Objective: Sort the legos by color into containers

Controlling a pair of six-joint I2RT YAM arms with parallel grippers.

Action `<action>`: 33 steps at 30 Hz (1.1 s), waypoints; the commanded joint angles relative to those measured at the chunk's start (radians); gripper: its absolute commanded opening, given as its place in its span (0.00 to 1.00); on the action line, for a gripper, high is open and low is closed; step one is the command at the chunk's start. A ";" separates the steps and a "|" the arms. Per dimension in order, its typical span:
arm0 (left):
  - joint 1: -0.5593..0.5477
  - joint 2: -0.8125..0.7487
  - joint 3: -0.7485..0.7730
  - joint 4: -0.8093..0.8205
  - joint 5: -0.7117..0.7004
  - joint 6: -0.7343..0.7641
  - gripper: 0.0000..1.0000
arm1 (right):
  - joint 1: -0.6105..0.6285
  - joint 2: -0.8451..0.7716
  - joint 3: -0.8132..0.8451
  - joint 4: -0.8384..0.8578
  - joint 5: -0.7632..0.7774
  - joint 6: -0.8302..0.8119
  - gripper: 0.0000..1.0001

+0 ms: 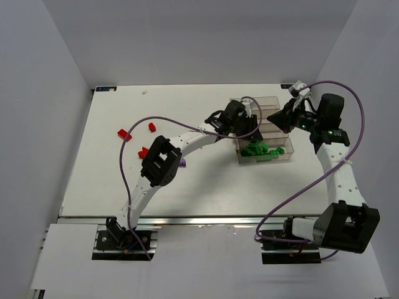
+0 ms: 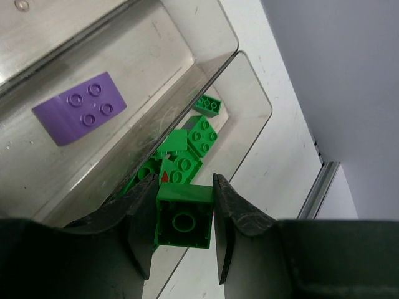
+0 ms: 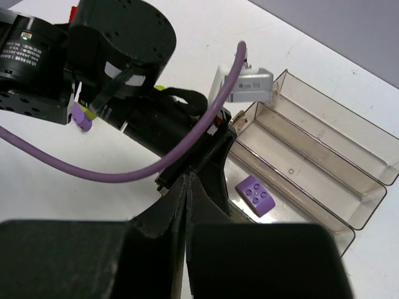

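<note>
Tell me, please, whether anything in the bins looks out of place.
Possibly: a small red patch shows among the green bricks in their bin, perhaps a misplaced red brick; too hidden to confirm.

Layout: my left gripper (image 2: 184, 198) hangs over the nearest bin (image 1: 285, 153) of the containers (image 1: 274, 99), a held brick (image 2: 183, 225) between its fingers. Heaped legos (image 1: 260, 150) lie in that bin; a lone brick (image 2: 80, 108) lies in the next bin behind. Loose legos (image 1: 125, 134) lie on the table (image 1: 106, 187), left of the row.
</note>
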 commanded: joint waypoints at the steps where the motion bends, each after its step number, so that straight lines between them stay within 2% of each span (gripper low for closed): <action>1: -0.017 -0.008 0.041 -0.024 -0.004 0.000 0.44 | -0.007 -0.003 0.000 0.020 -0.019 0.009 0.01; 3: -0.023 -0.005 0.041 -0.028 -0.004 0.002 0.45 | -0.007 -0.005 -0.002 0.019 -0.021 0.009 0.02; 6: -0.029 -0.005 0.043 -0.036 -0.011 0.006 0.55 | -0.007 -0.005 -0.002 0.013 -0.021 0.007 0.07; 7: -0.028 -0.009 0.044 -0.037 -0.016 0.008 0.57 | -0.007 -0.006 0.000 0.010 -0.022 -0.004 0.11; 8: -0.029 -0.012 0.046 -0.037 -0.019 0.010 0.59 | -0.007 -0.006 0.000 0.004 -0.032 -0.011 0.20; 12: -0.031 -0.022 0.089 -0.060 -0.043 0.026 0.61 | -0.007 -0.008 0.010 -0.036 -0.064 -0.060 0.40; 14: -0.029 -0.025 0.109 -0.074 -0.056 0.033 0.62 | -0.007 -0.012 0.013 -0.050 -0.085 -0.083 0.46; 18: -0.023 -0.089 0.106 -0.109 -0.132 0.072 0.57 | -0.007 -0.025 0.033 -0.084 -0.139 -0.140 0.48; 20: -0.011 -0.139 0.045 -0.113 -0.181 0.092 0.49 | -0.007 -0.032 0.039 -0.098 -0.180 -0.177 0.49; 21: 0.006 -0.200 0.016 -0.114 -0.230 0.112 0.38 | -0.005 -0.037 0.041 -0.101 -0.199 -0.191 0.49; 22: 0.016 -0.234 -0.059 -0.113 -0.252 0.118 0.32 | -0.007 -0.040 0.042 -0.105 -0.216 -0.203 0.50; 25: 0.067 -0.385 -0.193 -0.108 -0.335 0.146 0.19 | 0.002 -0.035 0.052 -0.113 -0.268 -0.235 0.50; 26: 0.085 -0.428 -0.297 -0.102 -0.347 0.149 0.18 | 0.008 -0.031 0.059 -0.118 -0.276 -0.249 0.50; 28: 0.139 -0.562 -0.407 -0.074 -0.388 0.138 0.18 | 0.051 -0.016 0.065 -0.156 -0.262 -0.319 0.52; 29: 0.159 -0.607 -0.514 -0.064 -0.390 0.131 0.18 | 0.076 -0.006 0.076 -0.180 -0.234 -0.356 0.55; 30: 0.197 -0.653 -0.564 -0.045 -0.393 0.120 0.19 | 0.099 0.006 0.084 -0.247 -0.214 -0.399 0.56; 31: 0.213 -0.739 -0.612 -0.041 -0.407 0.115 0.22 | 0.175 0.035 0.088 -0.278 -0.169 -0.483 0.58; 32: 0.230 -0.780 -0.655 -0.037 -0.419 0.112 0.37 | 0.212 0.052 0.090 -0.294 -0.141 -0.508 0.60; 33: 0.253 -0.817 -0.728 -0.042 -0.433 0.114 0.46 | 0.247 0.072 0.087 -0.297 -0.106 -0.523 0.60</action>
